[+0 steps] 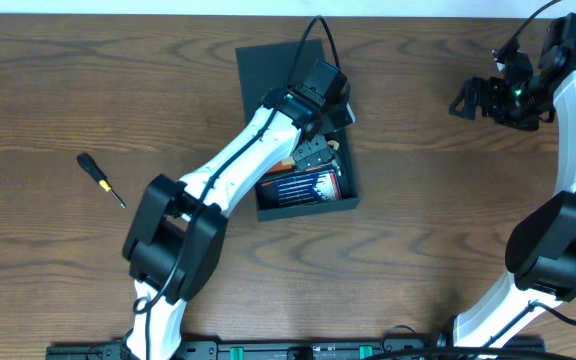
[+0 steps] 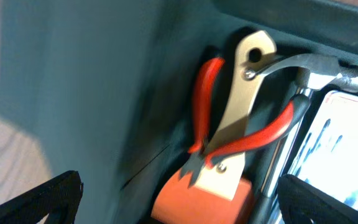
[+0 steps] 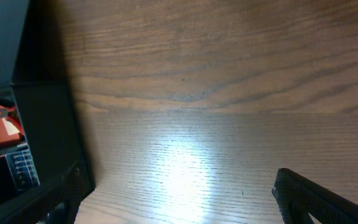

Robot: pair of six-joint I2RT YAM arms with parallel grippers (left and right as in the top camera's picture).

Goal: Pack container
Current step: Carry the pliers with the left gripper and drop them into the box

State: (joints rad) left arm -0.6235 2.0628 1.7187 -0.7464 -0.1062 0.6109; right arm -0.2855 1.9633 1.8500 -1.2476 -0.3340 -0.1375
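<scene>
The container (image 1: 308,209) sits on the table (image 1: 58,80) at centre, just ahead of the left arm's base, with its hinged lid (image 1: 266,72) folded open and flat on the far side. Packing is judged well advanced. The left wrist view shows several tools in the box: pliers with red handles (image 2: 207,93), a scraper (image 2: 241,106) with an orange blade and a pale grip lying across them, a hammer (image 2: 309,65) with its steel head at the far wall, and a blue case of bits (image 2: 347,143) beside the hammer shaft. The left gripper (image 1: 318,100) hangs over the far half of the box interior. Its fingers (image 2: 48,199) are spread wide and pinch nothing; the scraper lies below the gap, not between the pads. The right gripper (image 1: 483,100) hovers over bare wood at the far right, well apart from the container, with its fingers (image 3: 319,193) likewise spread and empty. One item is outstanding: a screwdriver (image 1: 100,178) with a black handle lies on the table at the left, well apart from the box. As far as can be judged, the screwdriver needs to be picked up and placed, and the lid then closed. The left arm partly hides the box interior from overhead, so the full contents cannot be confirmed.
</scene>
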